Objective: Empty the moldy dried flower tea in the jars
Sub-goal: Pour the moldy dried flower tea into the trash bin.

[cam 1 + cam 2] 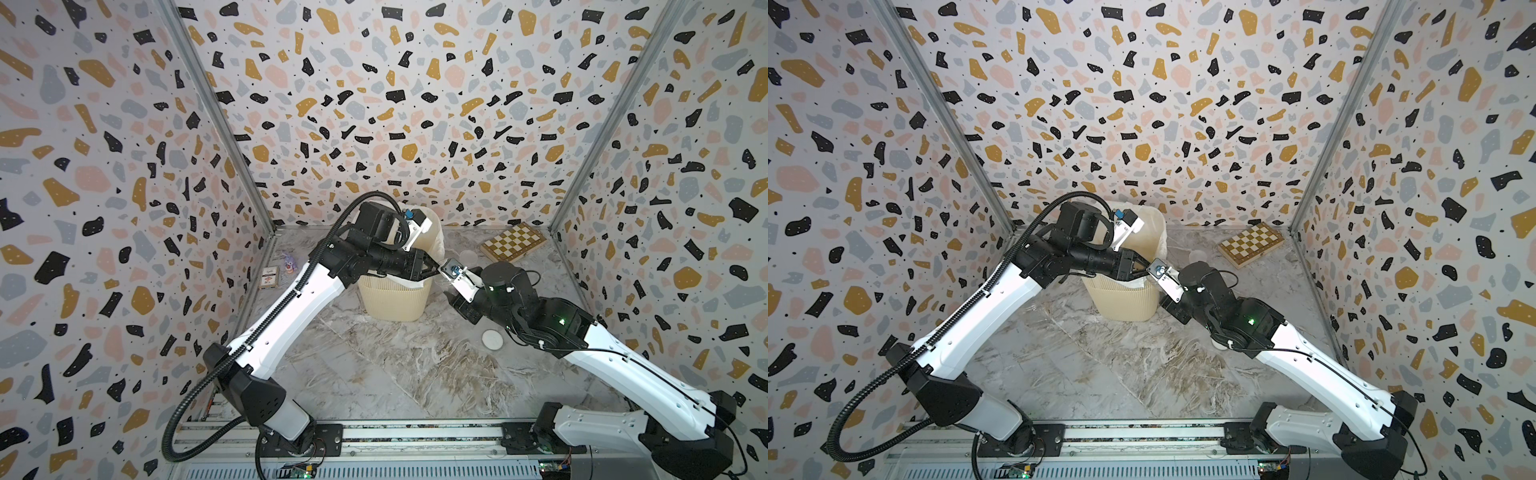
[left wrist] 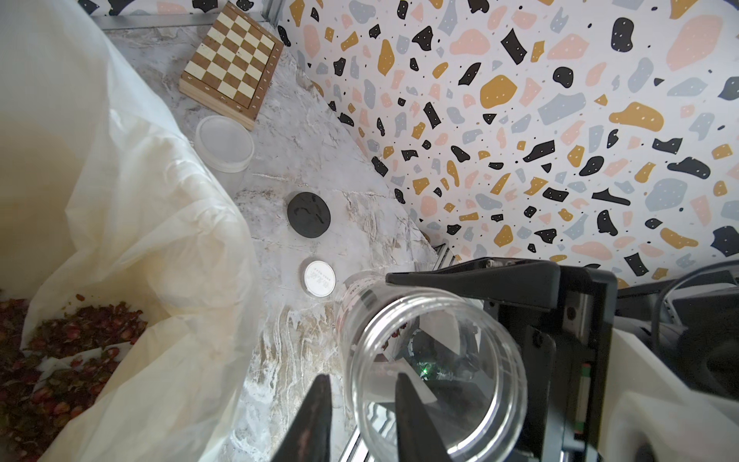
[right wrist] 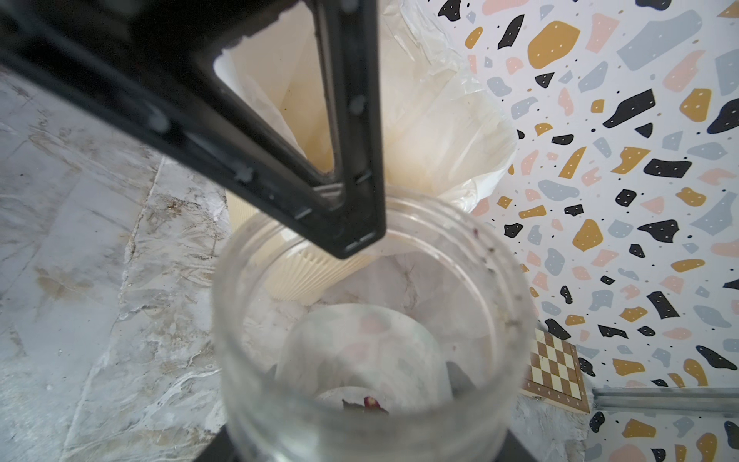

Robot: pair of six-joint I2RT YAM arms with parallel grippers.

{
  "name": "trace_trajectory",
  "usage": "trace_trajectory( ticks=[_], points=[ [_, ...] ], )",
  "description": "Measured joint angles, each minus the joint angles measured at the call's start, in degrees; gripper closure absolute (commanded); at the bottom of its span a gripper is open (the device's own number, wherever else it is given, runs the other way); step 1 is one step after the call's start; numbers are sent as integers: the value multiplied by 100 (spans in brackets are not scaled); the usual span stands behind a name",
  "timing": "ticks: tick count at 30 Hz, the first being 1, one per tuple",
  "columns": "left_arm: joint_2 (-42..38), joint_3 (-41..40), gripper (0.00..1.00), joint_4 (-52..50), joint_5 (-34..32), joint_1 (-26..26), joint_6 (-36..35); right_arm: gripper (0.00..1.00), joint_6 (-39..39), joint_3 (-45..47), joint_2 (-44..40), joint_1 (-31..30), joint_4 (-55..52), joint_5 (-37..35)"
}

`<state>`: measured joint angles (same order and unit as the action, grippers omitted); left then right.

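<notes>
- Clear labelled jar (image 2: 460, 344), lidless, hangs just beside the cream ribbed bin (image 1: 395, 299), clamped around its body by the right fingers (image 2: 472, 280).
- Left fingers (image 2: 320, 416) straddle its rim, one inside and one outside, not yet pinching.
- Dried flower tea (image 2: 60, 352) lies mostly in the bin's bag (image 2: 140, 200); a few bits remain in the jar.
- Likely light, stiff and slippery: the threaded neck should hold better than the smooth wall.
</notes>
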<state>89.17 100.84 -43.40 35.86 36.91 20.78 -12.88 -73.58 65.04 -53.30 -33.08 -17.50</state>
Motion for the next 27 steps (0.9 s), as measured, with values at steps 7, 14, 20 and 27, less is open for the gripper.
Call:
trace_trajectory(
  ticks=[7,14,20,27],
  points=[
    [129,15,84,-72,-79,-2,-2,49,-11,-9,160,-232,-50,-339],
    [151,20,92,-170,-175,-2,-74,49,-28,-70,249,-293,-155,-527],
    [151,20,98,-243,-212,-2,-131,38,-57,-74,254,-304,-219,-544],
    [151,20,100,-282,-179,-2,-136,16,-37,-74,249,-308,-184,-522]
  ],
)
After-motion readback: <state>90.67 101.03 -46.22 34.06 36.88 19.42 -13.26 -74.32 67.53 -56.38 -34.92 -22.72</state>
